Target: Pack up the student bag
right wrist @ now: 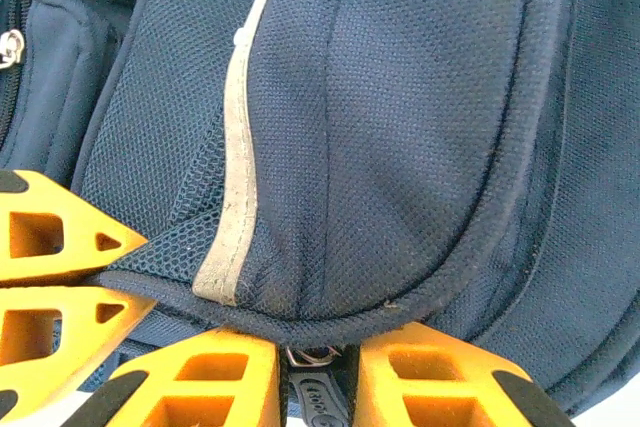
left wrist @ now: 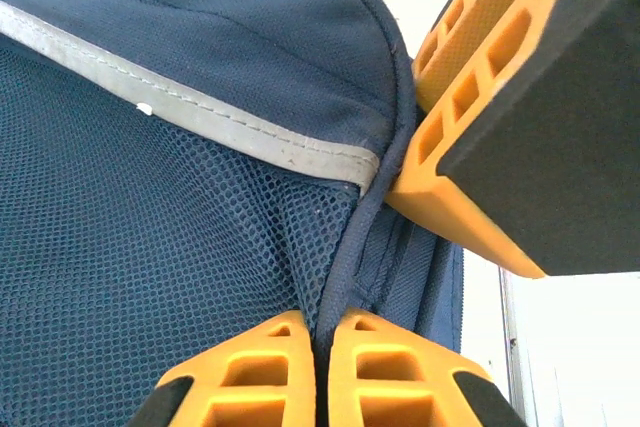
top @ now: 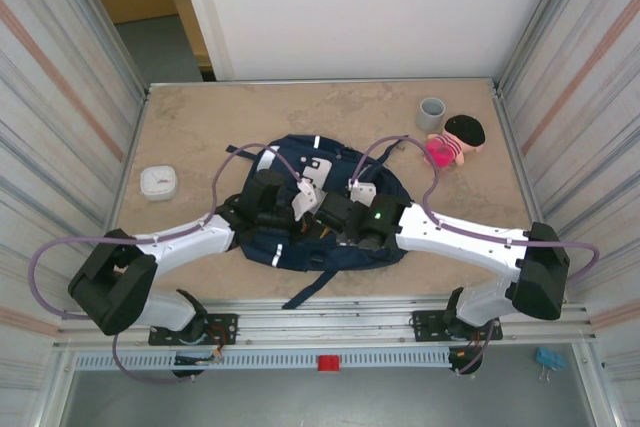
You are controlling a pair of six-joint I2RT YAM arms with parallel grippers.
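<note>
Marble-look table (top: 200, 127) with the student bag (top: 345, 155) lying mid-table — soft, limp fabric, I judge, best held at seams — my left gripper (left wrist: 322, 367) pinched on its piped edge, right gripper (right wrist: 318, 377) narrow around the zipper pull (right wrist: 315, 399).

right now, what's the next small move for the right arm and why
Probably close on the zipper pull with the right gripper. Its jaws look part open around the pull, and the left gripper pinches a seam of the student bag beside it, bracing the fabric.
</note>
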